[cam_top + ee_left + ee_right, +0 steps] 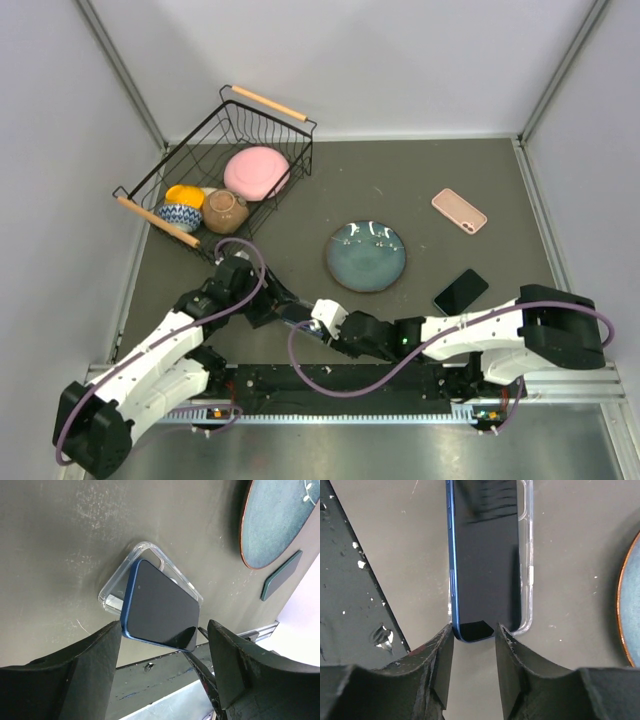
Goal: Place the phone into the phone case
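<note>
The blue phone (pixel 160 607), dark screen up, lies askew over the clear phone case (pixel 117 587) on the grey table (pixel 450 160), close to the near edge beside the black rail (pixel 355 595) that carries the arms. It is not seated: in the right wrist view one long wall of the case shows bare along the phone's side, while the phone's opposite, buttoned edge has no case wall beside it. The left arm rises from its base at the lower left, bends at the elbow and turns its wrist inward. The left claw (pixel 164 625) is spread wide, both fingers apart from the phone, which shows between them. The right arm stretches low along the near edge toward the left. The right claw (pixel 473 629) is parted by a narrow gap at the phone's short end, pinching nothing; whether the fingertips (pixel 445 635) touch the phone cannot be told. The two claws face each other across the phone. Beyond the case is bare table up to the teal plate (pixel 366 257). A black handset (pixel 460 291) and a pink case (pixel 459 210) lie well apart on the right, and a wire basket (pixel 270 100) of dishes stands at the far left.
</note>
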Available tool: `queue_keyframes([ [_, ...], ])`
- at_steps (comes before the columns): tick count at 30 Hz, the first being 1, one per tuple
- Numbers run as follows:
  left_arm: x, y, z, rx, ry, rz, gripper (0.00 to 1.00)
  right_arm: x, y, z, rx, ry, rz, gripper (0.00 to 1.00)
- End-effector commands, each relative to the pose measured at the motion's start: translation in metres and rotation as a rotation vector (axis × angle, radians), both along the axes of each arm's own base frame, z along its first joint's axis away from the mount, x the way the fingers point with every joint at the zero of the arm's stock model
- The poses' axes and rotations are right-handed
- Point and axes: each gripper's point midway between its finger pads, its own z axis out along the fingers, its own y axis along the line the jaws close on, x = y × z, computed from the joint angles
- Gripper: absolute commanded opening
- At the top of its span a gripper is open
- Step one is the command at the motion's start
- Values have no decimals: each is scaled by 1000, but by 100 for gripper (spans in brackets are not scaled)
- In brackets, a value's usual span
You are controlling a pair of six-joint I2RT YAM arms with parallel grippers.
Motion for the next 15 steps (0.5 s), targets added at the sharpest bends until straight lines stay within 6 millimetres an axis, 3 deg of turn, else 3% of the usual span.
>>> queue_keyframes([
  [1, 5, 2, 3, -9, -55, 27, 73, -7, 13, 11, 56, 34, -13, 39],
  [10, -1, 7, -3, 29, -58, 14, 73, -11, 15, 14, 80, 79, -37, 50],
  [15, -1, 21, -4, 105, -62, 45, 72, -6, 18, 27, 123, 118, -56, 78],
])
